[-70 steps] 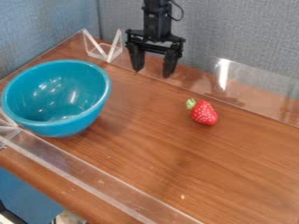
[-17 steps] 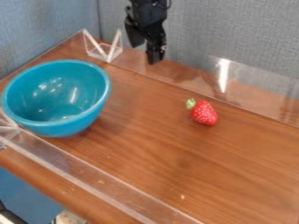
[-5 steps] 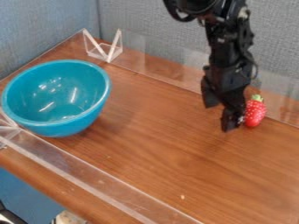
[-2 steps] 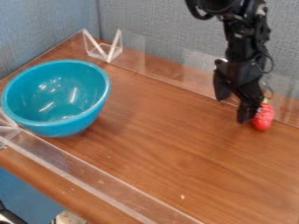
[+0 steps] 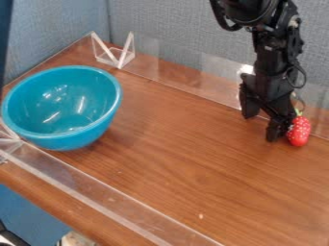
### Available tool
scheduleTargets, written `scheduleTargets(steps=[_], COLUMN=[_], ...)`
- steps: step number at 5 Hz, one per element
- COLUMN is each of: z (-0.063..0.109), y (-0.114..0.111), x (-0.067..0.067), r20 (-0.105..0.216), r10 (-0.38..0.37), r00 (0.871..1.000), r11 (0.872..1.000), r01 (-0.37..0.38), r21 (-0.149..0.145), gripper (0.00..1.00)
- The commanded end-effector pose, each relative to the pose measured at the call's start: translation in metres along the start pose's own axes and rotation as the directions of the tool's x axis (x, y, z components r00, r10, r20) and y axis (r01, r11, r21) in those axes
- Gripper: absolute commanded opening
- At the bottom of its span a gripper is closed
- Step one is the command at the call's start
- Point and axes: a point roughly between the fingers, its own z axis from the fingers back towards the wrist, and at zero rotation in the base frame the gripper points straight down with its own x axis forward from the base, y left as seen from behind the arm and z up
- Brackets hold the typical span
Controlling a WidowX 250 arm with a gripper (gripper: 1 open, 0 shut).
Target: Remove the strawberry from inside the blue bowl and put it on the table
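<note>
The teal-blue bowl (image 5: 61,106) sits at the table's left end with nothing visible inside it. The small red strawberry (image 5: 299,132) lies on the wood-grain table (image 5: 180,163) at the far right, close to the clear back wall. My gripper (image 5: 271,123) hangs from the dark arm just left of the strawberry, its fingers pointing down near the tabletop. The fingers look dark and close together; whether they are open or shut does not show. Whether a finger touches the strawberry is unclear.
Low clear acrylic walls (image 5: 193,72) edge the table at the back and front. A clear triangular bracket (image 5: 119,50) stands at the back left corner. A blue-grey wall rises behind.
The strawberry has slid further right toward the table's right edge. The gripper followed it right and stayed beside it. The bowl has not moved.
</note>
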Motion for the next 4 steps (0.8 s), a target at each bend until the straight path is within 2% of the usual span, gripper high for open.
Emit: scheduleTargets(steps=[1,2,4], z=[0.007,-0.001,0.013], y=[-0.007,-0.015,-0.039], x=[0.021,0.025,0.031], r20=[0.085,0.098,0.11], r10=[-0.08,-0.155,-0.158], r00=[0.993,0.983,0.981], r11=[0.997,0.987,0.987], r01=[0.08,0.158,0.162], r21=[-0.001,-0.021,-0.023], gripper=[1.0,1.0,1.0])
